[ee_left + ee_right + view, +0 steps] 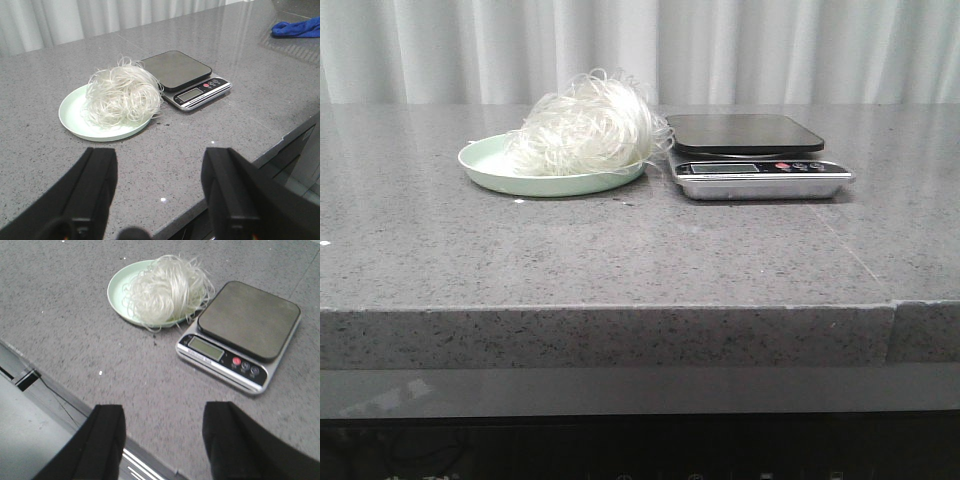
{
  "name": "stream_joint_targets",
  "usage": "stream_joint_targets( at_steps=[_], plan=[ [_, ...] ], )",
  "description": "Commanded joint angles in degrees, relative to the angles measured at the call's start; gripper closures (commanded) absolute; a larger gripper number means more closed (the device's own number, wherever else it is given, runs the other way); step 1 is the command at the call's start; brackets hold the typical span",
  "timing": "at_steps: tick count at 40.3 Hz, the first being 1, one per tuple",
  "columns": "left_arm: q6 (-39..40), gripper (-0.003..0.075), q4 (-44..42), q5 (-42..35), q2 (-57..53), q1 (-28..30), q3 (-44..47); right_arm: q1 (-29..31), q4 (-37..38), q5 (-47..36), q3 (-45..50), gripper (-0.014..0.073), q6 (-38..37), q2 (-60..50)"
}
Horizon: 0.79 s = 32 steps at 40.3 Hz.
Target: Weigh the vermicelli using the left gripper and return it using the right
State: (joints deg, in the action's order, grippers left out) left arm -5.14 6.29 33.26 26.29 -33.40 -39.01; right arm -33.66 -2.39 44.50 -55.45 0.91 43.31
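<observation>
The vermicelli is a fluffy white nest lying on a pale green plate at the table's middle, and it also shows as the vermicelli and the vermicelli in the wrist views. Right beside the plate stands a silver kitchen scale with a bare dark platform. My left gripper hangs open over the table's front edge, well short of the plate. My right gripper is open too, near the front edge, away from the scale. Neither gripper shows in the front view.
A blue cloth lies far off on the countertop in the left wrist view. The grey stone table has a seam at its right and a front edge dropping off below the grippers. White curtains hang behind.
</observation>
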Motion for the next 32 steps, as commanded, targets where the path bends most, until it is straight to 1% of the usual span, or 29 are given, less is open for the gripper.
stream_joint_targets(
  at_steps=[1, 10, 15, 26, 29, 32],
  plan=[
    [0.4, 0.0259, 0.8, -4.6, 0.3, 0.0, -1.5, 0.2, 0.6, -0.9, 1.9, 0.0118, 0.0, -6.4],
    [0.4, 0.0259, 0.8, -4.6, 0.3, 0.0, -1.5, 0.2, 0.8, 6.4, 5.0, 0.0118, 0.0, -15.5],
    [0.4, 0.0259, 0.8, -4.6, 0.3, 0.0, -1.5, 0.2, 0.8, 6.9, 5.4, 0.0118, 0.0, -17.6],
    [0.4, 0.0259, 0.8, -4.7, 0.3, 0.0, -1.5, 0.2, 0.8, 6.9, 5.4, 0.0119, 0.0, -17.8],
    [0.4, 0.0259, 0.8, -4.7, 0.3, 0.0, -1.5, 0.2, 0.8, 6.9, 5.4, 0.0164, 0.0, -17.8],
    [0.4, 0.0259, 0.8, -4.7, 0.3, 0.0, -1.5, 0.2, 0.8, 6.9, 5.4, 0.0265, 0.0, -17.8]
  ],
)
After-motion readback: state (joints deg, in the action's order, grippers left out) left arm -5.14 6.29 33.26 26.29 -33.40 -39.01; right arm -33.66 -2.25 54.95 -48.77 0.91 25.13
